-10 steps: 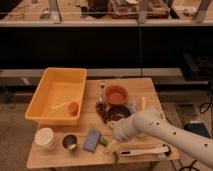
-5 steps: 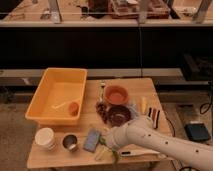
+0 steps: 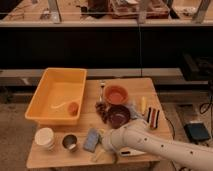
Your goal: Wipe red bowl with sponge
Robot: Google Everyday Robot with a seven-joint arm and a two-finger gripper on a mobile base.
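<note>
The red bowl [image 3: 116, 94], orange-red with a lighter rim, sits upright on the far middle of the wooden table [image 3: 160, 92]. The sponge [image 3: 91, 139] lies flat, blue-grey face up, near the table's front edge. My white arm comes in from the lower right. Its gripper [image 3: 104, 144] is low over the table just right of the sponge, well in front of the red bowl. The gripper is open with nothing in it, and the wrist hides most of it.
A dark maroon bowl [image 3: 119, 115] stands between the red bowl and my arm. A yellow bin [image 3: 56, 82] holding an orange item fills the left side. A white cup [image 3: 44, 136] and metal cup [image 3: 70, 142] stand front left. A striped block [image 3: 153, 116] lies right.
My arm has swung forward and left, from beside the maroon bowl down to the sponge's right edge. The bowls and the sponge have stayed put.
</note>
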